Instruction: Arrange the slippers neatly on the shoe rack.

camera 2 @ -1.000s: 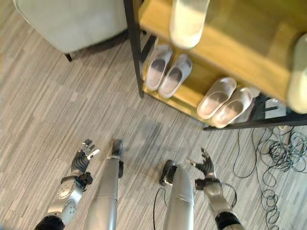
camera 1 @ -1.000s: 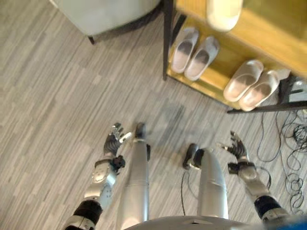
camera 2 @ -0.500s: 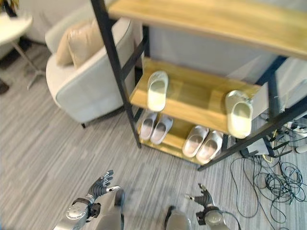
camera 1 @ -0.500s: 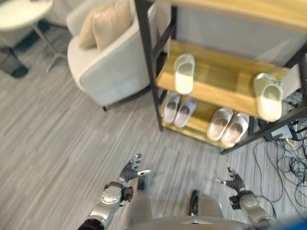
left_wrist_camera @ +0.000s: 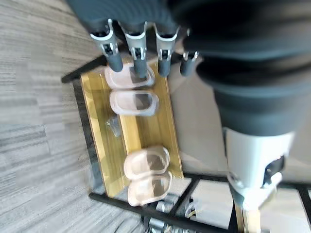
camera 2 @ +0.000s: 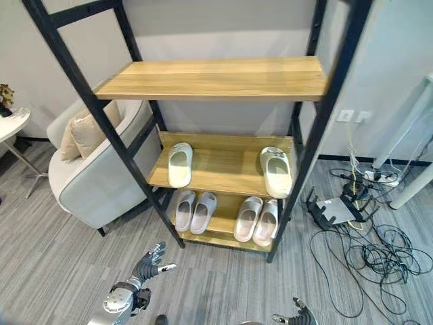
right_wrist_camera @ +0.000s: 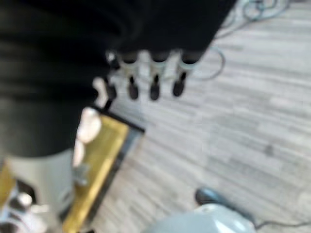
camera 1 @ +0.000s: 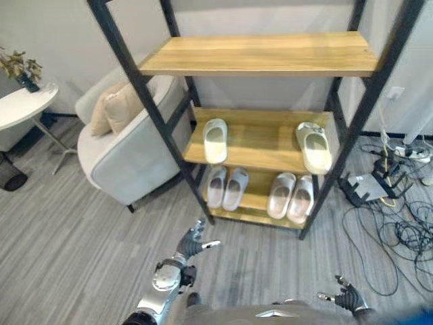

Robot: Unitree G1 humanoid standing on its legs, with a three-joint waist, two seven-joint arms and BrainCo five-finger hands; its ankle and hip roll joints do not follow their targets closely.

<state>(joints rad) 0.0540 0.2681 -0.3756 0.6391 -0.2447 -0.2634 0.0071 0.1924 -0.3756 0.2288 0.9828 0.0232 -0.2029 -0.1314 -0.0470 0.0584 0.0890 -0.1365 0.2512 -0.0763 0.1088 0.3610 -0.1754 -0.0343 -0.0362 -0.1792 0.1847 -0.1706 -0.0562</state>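
The shoe rack [camera 1: 142, 101] has a black frame and wooden shelves. Its middle shelf holds two single pale slippers, one at the left [camera 1: 215, 140] and one at the right [camera 1: 314, 147], far apart. On the bottom shelf stand a grey pair [camera 1: 226, 187] and a beige pair [camera 1: 292, 196]; both pairs also show past the fingers [left_wrist_camera: 138, 60] in the left wrist view. The top shelf [camera 1: 257, 54] is bare. My left hand [camera 1: 193, 240] is open over the floor in front of the rack's left post. My right hand [camera 1: 345, 296] is open low at the right, holding nothing.
A light armchair [camera 1: 128, 156] with a beige cushion stands just left of the rack. A round white side table [camera 1: 24, 105] is further left. Tangled cables and a small black device [camera 1: 369, 186] lie on the floor right of the rack.
The camera has tilted up, so the whole rack now shows instead of mostly floor. Both hands stay open and low, holding nothing.
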